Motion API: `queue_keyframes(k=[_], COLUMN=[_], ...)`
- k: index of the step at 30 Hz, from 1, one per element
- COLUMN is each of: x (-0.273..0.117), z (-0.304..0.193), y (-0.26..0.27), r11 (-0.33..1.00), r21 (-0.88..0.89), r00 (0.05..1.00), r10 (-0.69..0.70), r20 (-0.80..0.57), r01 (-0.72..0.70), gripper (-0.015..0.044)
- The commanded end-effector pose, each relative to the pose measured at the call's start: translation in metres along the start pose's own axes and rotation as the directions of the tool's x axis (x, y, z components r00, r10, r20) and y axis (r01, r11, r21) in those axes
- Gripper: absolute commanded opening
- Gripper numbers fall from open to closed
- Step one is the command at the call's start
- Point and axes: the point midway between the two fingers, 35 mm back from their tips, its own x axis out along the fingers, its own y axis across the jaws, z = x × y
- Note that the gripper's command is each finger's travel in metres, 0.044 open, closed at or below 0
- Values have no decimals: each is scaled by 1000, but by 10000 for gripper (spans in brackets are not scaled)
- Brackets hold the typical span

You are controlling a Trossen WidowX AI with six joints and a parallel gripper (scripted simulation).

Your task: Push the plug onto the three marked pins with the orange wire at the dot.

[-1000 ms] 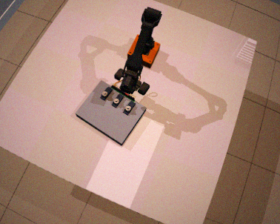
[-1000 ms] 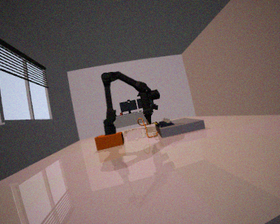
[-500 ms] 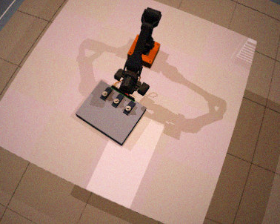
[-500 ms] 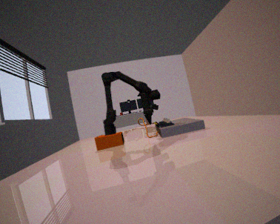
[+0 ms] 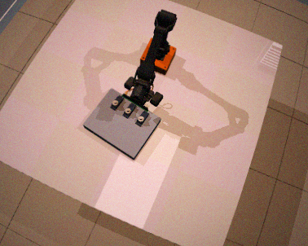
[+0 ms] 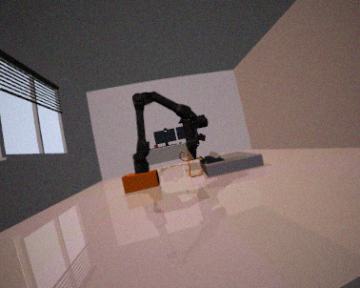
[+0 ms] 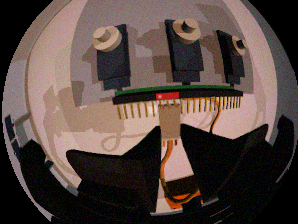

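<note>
My gripper (image 7: 169,128) (image 6: 194,156) is shut on the tan plug (image 7: 170,120) at the holder's pin edge. The plug's far end reaches in among the pins (image 7: 132,109), close to the black pin strip, below the red band (image 7: 172,95) and about as wide as it. The band's pale dot (image 7: 159,96) is at its left end. The plug looks nearly square to the row. Whether the pins are inside its holes is hidden. The orange lead (image 7: 165,165) (image 6: 189,168) leaves the plug's near end; wire order is unclear. The grey holder (image 5: 121,136) (image 6: 233,165) (image 7: 150,70) lies flat.
Three dark servos with pale round tops stand on the holder: left (image 7: 112,60), middle (image 7: 185,52) and right (image 7: 232,57). Bare pins flank the plug on both sides. A wire (image 7: 216,117) runs down in front of the pins right of the plug. The arm's orange base (image 5: 169,63) (image 6: 141,182) stands behind.
</note>
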Motion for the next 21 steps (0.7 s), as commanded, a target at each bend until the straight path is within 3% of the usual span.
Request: queue_keyframes(k=[1, 11, 21], x=[-1, -1, -7], z=[4, 10, 5], y=[-1, -1, 2], r11=[1000, 1000, 1000], r21=[-6, -6, -6], r00=[1000, 1000, 1000], r10=[-3, -3, -3], r20=[4, 5, 4], r01=[3, 3, 3], gripper=[0, 0, 263])
